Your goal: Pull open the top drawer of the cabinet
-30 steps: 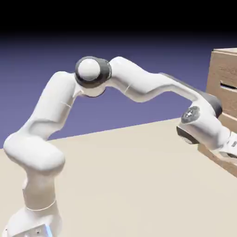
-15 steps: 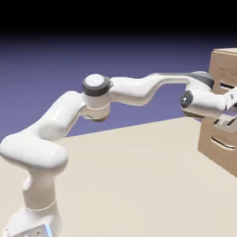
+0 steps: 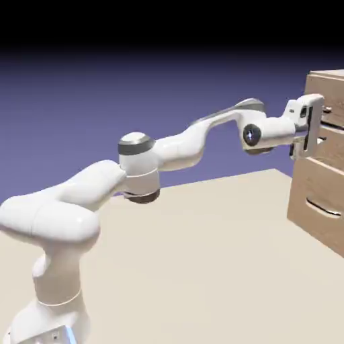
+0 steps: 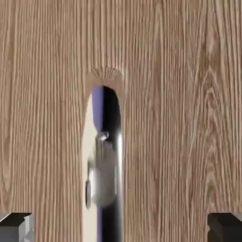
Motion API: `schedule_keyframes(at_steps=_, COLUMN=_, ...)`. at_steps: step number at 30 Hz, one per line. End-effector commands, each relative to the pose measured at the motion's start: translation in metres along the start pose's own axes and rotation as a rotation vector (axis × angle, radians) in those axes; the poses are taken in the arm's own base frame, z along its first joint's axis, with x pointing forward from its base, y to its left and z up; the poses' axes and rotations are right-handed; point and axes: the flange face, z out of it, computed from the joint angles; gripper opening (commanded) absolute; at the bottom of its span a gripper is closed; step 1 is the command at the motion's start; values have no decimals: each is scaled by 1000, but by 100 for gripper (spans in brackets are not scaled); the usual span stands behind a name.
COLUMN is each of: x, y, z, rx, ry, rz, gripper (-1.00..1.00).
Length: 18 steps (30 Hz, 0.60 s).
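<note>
You're on the approach: wide-open jaws face the light-brown wood-grain top drawer [image 4: 179, 94], probably straddling its thin silvery bar handle [image 4: 113, 160]. Next, advance, close, pull.

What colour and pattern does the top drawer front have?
Light brown with wood grain; the top drawer shows best in the hand view.

Beige table [image 3: 201, 269] under plain blue-violet backdrop [image 3: 101, 87]; lower drawer front [image 3: 322, 208] shut, silvery handle.
</note>
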Motion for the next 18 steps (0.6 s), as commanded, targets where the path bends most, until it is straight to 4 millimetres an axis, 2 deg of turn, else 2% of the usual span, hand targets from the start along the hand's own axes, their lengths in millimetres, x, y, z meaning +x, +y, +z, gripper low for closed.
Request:
schedule_keyframes(at_steps=1, x=0, y=0, z=4, rx=0, ry=0, rz=0, gripper=0)
schedule_keyframes(at_steps=8, x=-9, y=-10, z=24, rx=11, ry=-5, rz=-1, gripper=0)
schedule_keyframes(at_steps=9, x=-9, y=-10, z=24, rx=11, ry=-5, rz=-1, gripper=-100)
schedule_keyframes(at_steps=18, x=-9, y=-10, z=0, rx=11, ry=-5, rz=-1, gripper=-100)
